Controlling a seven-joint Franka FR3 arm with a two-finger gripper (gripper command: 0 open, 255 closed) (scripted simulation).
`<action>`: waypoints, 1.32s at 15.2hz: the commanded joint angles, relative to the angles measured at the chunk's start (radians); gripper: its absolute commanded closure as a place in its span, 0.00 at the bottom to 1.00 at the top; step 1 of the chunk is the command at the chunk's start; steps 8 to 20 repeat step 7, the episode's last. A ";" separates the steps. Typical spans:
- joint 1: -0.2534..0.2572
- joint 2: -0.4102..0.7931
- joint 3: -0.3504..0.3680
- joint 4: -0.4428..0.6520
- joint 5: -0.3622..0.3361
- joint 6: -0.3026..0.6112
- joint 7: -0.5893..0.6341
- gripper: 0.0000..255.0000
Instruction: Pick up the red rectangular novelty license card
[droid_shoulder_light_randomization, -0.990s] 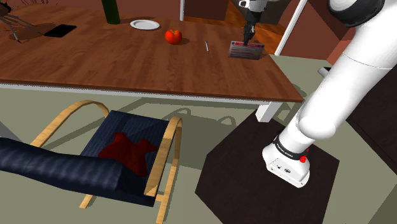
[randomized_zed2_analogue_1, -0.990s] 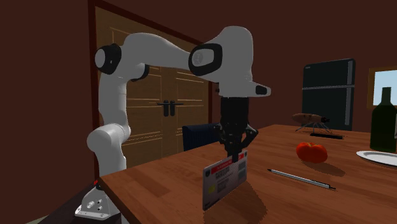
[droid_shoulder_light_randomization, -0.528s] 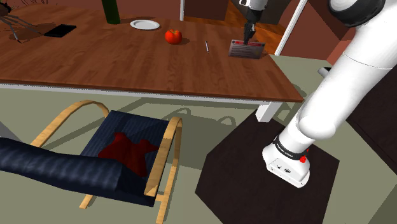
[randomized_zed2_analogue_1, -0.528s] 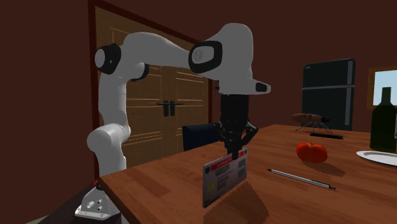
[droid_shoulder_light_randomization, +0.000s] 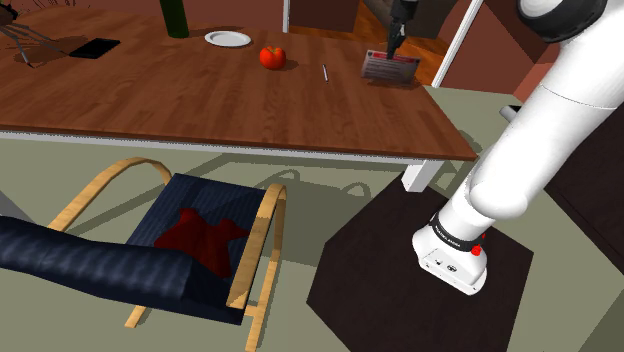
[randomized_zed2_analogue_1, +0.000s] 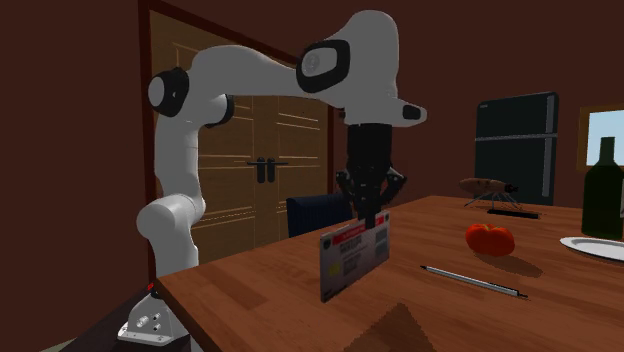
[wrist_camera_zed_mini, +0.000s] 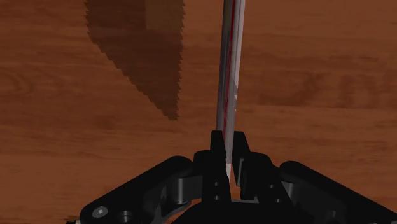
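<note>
The gripper (wrist_camera_zed_mini: 228, 139) pinches the license card (wrist_camera_zed_mini: 229, 76), edge-on in the wrist view; the second exterior view shows its red-banded face near the table's (randomized_zed2_analogue_1: 260, 290) corner, tomato (randomized_zed2_analogue_1: 490, 239) beyond.

Nothing fully legible on any surface. License card (randomized_zed2_analogue_1: 353, 258), centre of the second exterior view: red band (randomized_zed2_analogue_1: 355, 235) along its top edge carries a short line of pale characters, too small to make out. Below the band, a pale face with rows of dark print and a darker block toward the right, none readable. Shoulder view, upper right: same card (droid_shoulder_light_randomization: 386, 70), red strip on top, grey lines beneath, no letters resolvable. Wrist view: card (wrist_camera_zed_mini: 228, 83) seen edge-on, print not visible
</note>
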 joint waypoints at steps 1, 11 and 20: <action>0.000 -0.001 0.000 0.028 0.000 -0.028 0.000 1.00; -0.002 0.005 -0.001 0.090 0.003 -0.086 -0.003 1.00; -0.002 0.005 -0.001 0.090 0.003 -0.086 -0.003 1.00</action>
